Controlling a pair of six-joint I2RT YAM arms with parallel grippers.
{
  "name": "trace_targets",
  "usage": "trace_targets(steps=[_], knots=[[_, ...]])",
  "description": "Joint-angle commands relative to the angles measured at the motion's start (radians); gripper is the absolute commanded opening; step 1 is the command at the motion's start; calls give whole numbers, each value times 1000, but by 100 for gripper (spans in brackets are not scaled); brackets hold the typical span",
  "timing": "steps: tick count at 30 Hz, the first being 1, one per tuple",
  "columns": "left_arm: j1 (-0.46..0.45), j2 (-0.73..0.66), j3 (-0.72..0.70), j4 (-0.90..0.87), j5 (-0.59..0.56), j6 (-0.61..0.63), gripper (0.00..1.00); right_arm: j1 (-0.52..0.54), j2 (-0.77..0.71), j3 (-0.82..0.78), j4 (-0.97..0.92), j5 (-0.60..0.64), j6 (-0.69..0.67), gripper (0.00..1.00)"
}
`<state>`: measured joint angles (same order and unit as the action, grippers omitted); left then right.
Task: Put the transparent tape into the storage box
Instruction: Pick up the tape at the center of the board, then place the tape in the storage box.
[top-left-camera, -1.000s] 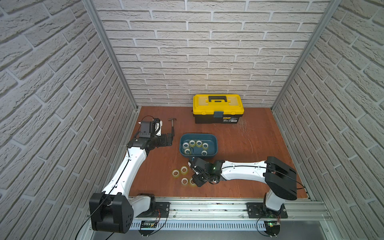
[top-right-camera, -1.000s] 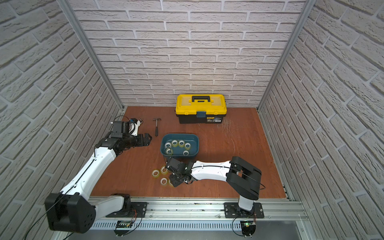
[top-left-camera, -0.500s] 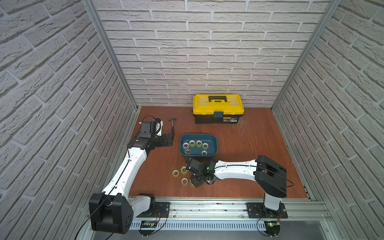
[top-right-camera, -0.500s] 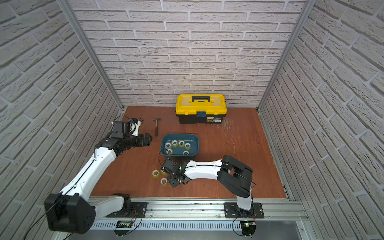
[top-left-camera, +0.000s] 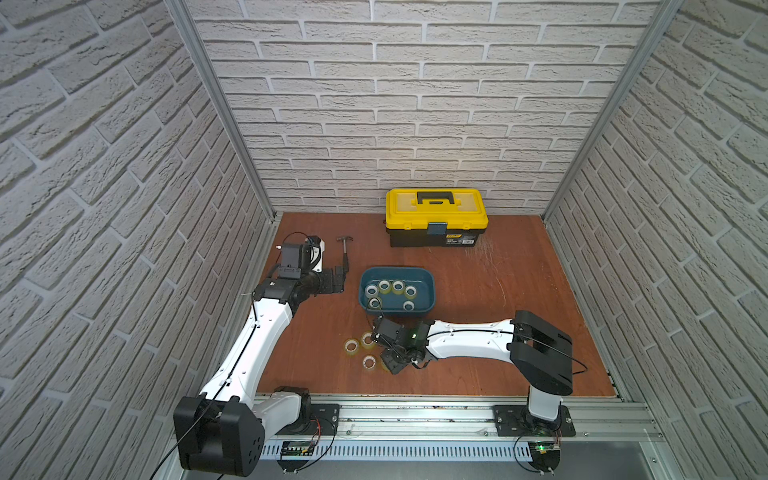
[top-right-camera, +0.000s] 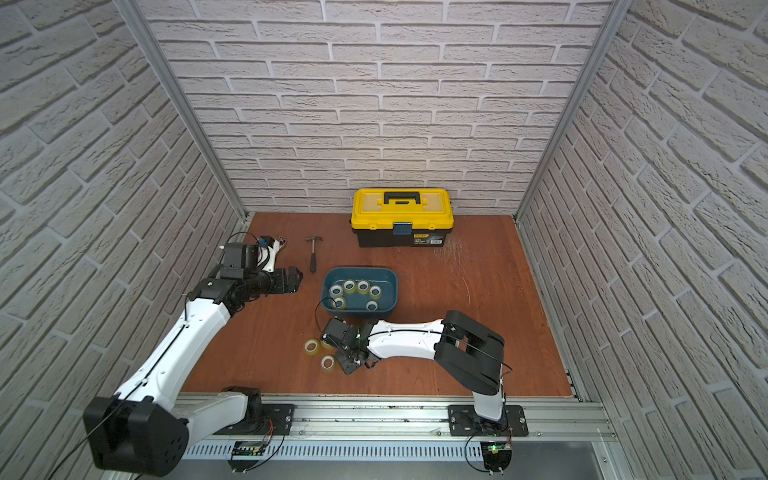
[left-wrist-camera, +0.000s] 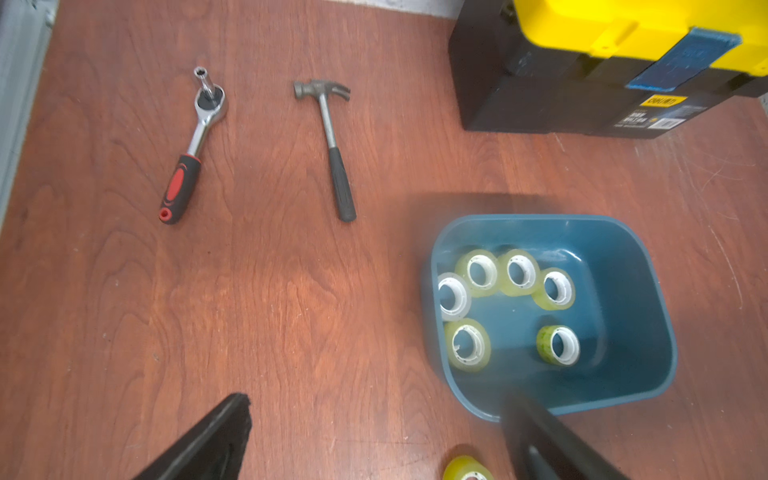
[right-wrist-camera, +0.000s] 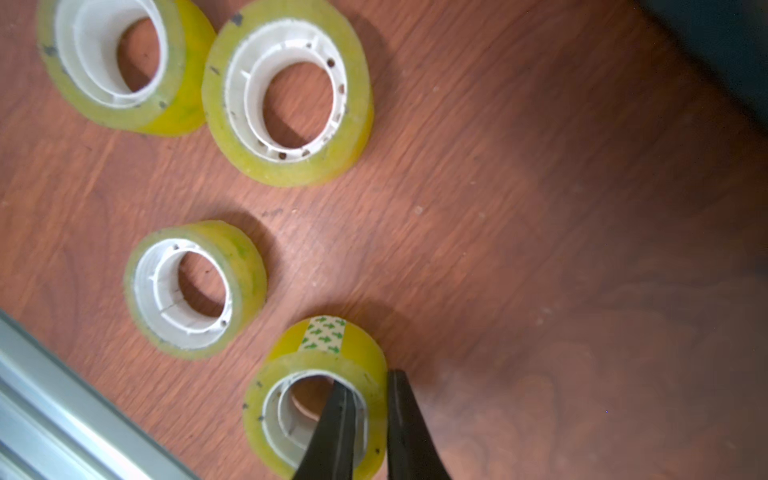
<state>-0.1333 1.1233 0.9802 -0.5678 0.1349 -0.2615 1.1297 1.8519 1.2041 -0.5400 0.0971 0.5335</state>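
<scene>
Six rolls lay in the box, four on the table; right gripper pinched one roll by its wall; left gripper gaped, empty.

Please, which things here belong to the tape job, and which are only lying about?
For the job: storage box; six tape rolls inside it; three loose rolls on the table; a fourth roll, its wall pinched by the shut right gripper.
Lying about: yellow toolbox; hammer; ratchet wrench.
</scene>
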Motion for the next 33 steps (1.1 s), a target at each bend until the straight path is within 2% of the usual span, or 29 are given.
trace_targets(steps=[1,6,11,21,28,33], knots=[[-10,-62,-12,38,-32,20,98,-6,-108,76,-80,55,-45,4],[-15,-114,-37,67,-42,23,98,-71,-162,166,-138,69,-99,3],[-20,-116,-38,72,-35,27,98,-175,-136,252,-165,71,-145,3],[-33,-112,-35,63,-44,32,98,-356,85,398,-164,18,-202,3],[-42,-107,-31,62,-50,33,98,-378,248,453,-139,-52,-196,3],[-48,-99,-29,57,-46,34,98,-388,332,500,-155,-23,-174,3]])
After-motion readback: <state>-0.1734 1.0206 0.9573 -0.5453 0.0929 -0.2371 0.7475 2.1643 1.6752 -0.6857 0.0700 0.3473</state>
